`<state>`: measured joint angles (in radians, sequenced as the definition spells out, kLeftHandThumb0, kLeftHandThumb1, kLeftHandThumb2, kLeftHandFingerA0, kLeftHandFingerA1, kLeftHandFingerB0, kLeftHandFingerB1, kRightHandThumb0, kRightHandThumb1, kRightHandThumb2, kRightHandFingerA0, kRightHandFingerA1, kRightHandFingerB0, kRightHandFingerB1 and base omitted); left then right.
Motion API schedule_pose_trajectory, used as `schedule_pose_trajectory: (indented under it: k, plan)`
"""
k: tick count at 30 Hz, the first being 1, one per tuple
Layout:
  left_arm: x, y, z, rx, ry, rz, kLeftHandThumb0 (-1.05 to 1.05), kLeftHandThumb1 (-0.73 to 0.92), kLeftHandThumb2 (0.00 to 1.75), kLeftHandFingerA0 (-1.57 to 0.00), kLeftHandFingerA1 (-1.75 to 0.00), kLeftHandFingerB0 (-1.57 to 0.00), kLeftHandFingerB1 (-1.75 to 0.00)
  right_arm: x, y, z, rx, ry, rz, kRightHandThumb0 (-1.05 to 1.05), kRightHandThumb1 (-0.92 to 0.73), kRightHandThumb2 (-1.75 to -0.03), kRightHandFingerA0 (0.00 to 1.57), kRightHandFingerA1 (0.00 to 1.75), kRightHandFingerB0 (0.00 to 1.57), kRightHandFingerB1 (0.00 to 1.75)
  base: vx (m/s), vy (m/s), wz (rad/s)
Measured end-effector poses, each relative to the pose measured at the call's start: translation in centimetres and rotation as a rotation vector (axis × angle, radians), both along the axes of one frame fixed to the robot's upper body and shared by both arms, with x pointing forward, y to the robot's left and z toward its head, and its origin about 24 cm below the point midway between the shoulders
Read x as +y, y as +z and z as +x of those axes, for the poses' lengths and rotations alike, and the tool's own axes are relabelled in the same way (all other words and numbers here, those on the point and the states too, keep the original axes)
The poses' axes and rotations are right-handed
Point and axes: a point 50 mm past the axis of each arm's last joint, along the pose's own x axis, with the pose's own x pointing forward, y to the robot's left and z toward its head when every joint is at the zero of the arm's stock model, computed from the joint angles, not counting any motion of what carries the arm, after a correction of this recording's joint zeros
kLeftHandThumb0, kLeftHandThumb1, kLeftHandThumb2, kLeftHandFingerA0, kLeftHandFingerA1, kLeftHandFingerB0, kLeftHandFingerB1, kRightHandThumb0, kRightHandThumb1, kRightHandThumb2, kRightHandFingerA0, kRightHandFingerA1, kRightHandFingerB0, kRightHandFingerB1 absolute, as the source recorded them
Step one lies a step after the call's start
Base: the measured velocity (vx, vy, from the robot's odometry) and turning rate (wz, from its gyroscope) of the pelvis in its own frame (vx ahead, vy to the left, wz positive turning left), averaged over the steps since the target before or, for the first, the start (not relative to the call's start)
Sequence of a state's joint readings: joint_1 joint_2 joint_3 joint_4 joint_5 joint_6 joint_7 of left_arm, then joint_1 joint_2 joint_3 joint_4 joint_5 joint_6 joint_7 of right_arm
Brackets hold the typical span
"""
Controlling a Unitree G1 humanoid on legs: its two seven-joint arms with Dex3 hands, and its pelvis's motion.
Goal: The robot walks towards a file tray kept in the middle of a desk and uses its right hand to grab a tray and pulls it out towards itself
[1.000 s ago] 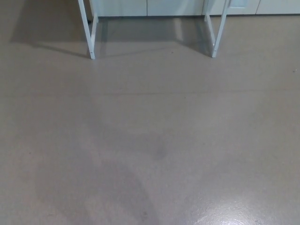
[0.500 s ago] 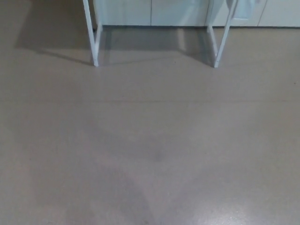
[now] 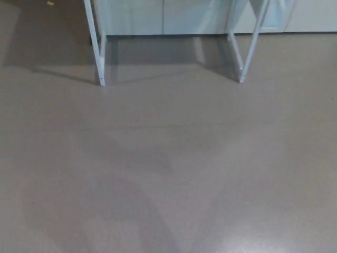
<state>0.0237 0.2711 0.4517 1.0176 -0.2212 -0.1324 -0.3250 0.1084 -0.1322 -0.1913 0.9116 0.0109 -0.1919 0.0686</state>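
1. Neither hand shows anywhere in the head view, so their state cannot be told.
2. The file tray is not visible either.
3. Smooth grey-beige floor (image 3: 174, 174) fills the frame, faintly glossy at lower right.
4. Thin white metal legs (image 3: 99, 58) stand upper left and upper right (image 3: 243, 58).
5. Flat pale cabinet fronts (image 3: 158, 16) line the top edge.
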Motion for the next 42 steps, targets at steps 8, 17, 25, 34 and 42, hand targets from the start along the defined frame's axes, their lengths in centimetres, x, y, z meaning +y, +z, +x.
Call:
schedule_pose_trajectory:
  k: [8, 17, 25, 34, 42]
  plan:
    - [0.3, -1.3, -1.6, 0.148, 0.052, 0.046, -0.35, 0.34, 0.69, -0.52, -0.58, -0.40, -0.50, -2.0, -0.2, 0.5, 0.048, -0.108, -0.102, -0.44, -0.35, -0.73, 0.56, 0.64, 0.49, 0.59, 0.41, -0.141, 0.15]
    - [3.0, 0.2, -1.9, 0.209, 0.073, 0.229, -0.24, 0.44, 0.54, -0.62, -0.48, -0.47, -0.37, -2.9, -0.2, 0.0, 0.062, -0.165, -0.157, -0.46, -0.33, -0.71, 0.62, 0.63, 0.52, 0.57, 0.38, 0.074, -0.13]
    - [2.8, 0.5, -0.8, 0.190, 0.018, 0.282, -0.25, 0.43, 0.54, -0.59, -0.46, -0.47, -0.36, -1.7, -0.4, 0.3, 0.025, -0.128, -0.144, -0.49, -0.41, -0.53, 0.70, 0.58, 0.58, 0.49, 0.35, 0.065, -0.19]
    - [2.5, 0.0, -1.8, 0.236, -0.039, 0.304, -0.36, 0.37, 0.64, -0.52, -0.49, -0.42, -0.44, -0.6, -0.7, 0.1, 0.023, -0.060, -0.147, -0.56, -0.33, -0.73, 0.64, 0.58, 0.51, 0.54, 0.29, -0.150, 0.11]
    - [1.9, -0.3, -1.9, 0.246, -0.091, 0.310, -0.28, 0.45, 0.54, -0.54, -0.40, -0.44, -0.35, -0.5, -0.7, -0.3, 0.025, -0.018, -0.168, -0.50, -0.40, -0.53, 0.74, 0.53, 0.59, 0.47, 0.30, -0.132, 0.03]
